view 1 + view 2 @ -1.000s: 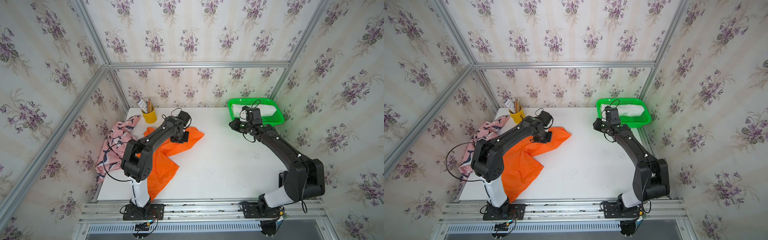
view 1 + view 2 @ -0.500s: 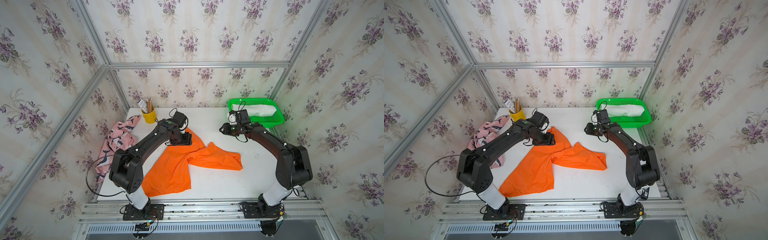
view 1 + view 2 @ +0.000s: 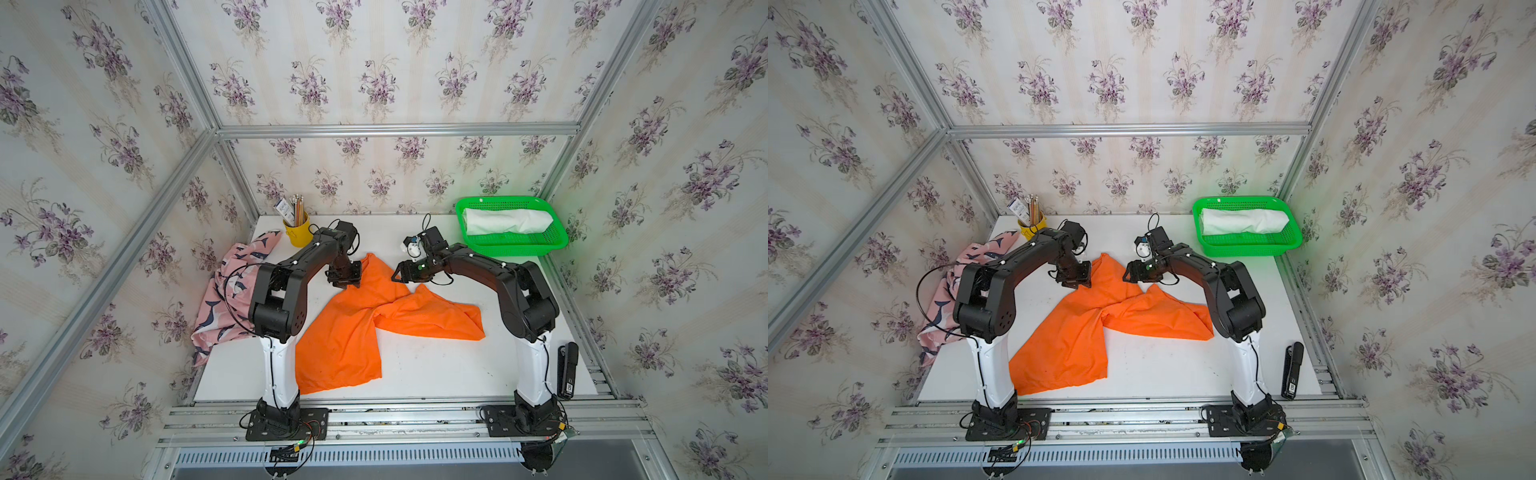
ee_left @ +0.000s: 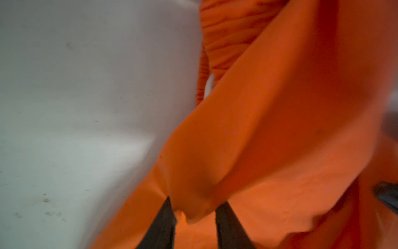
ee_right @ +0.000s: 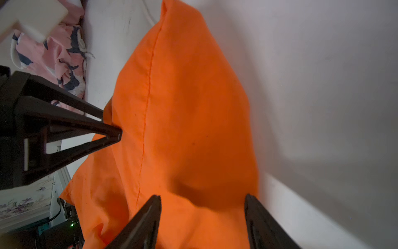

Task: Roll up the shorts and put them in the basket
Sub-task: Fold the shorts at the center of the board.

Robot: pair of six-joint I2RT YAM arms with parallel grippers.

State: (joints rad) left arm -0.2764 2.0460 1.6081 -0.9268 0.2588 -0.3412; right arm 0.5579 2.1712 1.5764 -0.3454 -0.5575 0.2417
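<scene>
Closes on the orange shorts (image 3: 353, 332) at the far waist edge with the left claw (image 3: 344, 279) still part open, hovers the right claw (image 3: 400, 276) apart just above that same edge, with both legs splayed down the worktop (image 3: 436, 374) towards the bases

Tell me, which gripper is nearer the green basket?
The right. The right gripper hovers over the orange shorts, short of the green basket; the left gripper is closing on those shorts farther off, toward the yellow cup.
</scene>
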